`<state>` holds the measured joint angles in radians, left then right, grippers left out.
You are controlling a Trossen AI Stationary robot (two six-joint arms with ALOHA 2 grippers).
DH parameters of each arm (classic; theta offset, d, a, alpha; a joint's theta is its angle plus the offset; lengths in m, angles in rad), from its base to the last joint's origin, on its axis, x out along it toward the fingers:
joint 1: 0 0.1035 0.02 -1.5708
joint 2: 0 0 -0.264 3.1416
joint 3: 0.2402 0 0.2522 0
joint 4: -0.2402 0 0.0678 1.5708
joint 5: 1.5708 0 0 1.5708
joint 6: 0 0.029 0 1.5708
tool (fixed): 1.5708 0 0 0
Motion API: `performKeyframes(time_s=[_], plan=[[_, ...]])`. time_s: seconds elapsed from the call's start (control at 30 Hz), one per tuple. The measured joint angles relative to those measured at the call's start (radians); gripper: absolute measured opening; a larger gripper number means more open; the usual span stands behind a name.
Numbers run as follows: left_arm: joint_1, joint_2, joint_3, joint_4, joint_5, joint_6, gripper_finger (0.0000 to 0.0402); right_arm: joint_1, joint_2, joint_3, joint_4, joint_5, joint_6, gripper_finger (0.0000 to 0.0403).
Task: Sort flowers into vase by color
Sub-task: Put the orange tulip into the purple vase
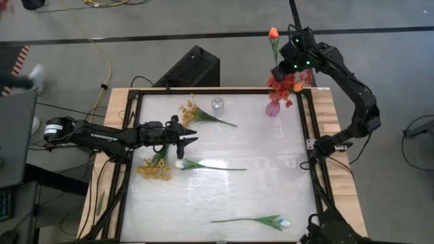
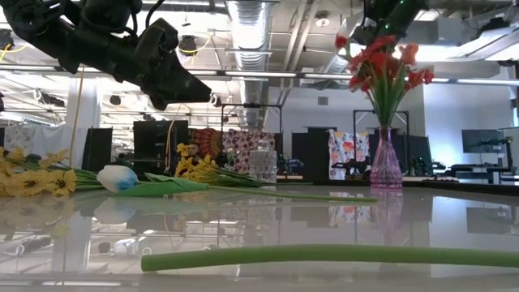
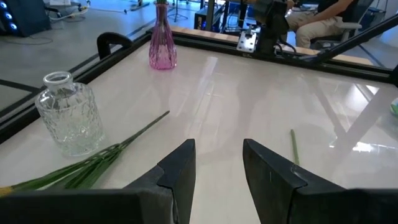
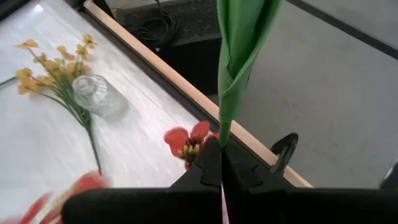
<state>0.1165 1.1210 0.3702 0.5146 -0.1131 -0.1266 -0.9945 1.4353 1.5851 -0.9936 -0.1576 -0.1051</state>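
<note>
An orange tulip stands upright above the far right corner of the desk, its green stem pinched between the closed jaws of the right gripper, directly over the pink vase that already holds red flowers. Near that vase sits a clear glass vase (nothing in it), with a yellow spray lying beside it. Another yellow spray and a white tulip lie at the left, and a second white tulip lies near the front edge. The left gripper hovers low over the desk between the two yellow sprays, jaws apart and holding nothing.
</note>
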Motion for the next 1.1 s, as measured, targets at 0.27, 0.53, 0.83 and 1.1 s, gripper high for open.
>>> performKeyframes(time_s=[0.27,0.53,0.83,1.1], plan=[[0.000,0.000,0.000,-0.036,0.000,0.010,0.0122,0.013,-0.003,-0.070,0.031,0.056,0.010,0.0020],[0.000,0.000,0.000,-0.035,-0.004,0.025,0.0122,0.027,-0.030,-0.076,0.040,0.062,0.019,0.0020],[0.000,0.000,0.000,-0.034,-0.006,0.030,0.0122,0.058,-0.123,-0.076,-0.014,0.117,0.052,0.0020],[0.000,0.000,0.000,-0.035,-0.007,0.033,0.0122,0.107,-0.156,-0.076,-0.023,0.168,0.082,0.0020]])
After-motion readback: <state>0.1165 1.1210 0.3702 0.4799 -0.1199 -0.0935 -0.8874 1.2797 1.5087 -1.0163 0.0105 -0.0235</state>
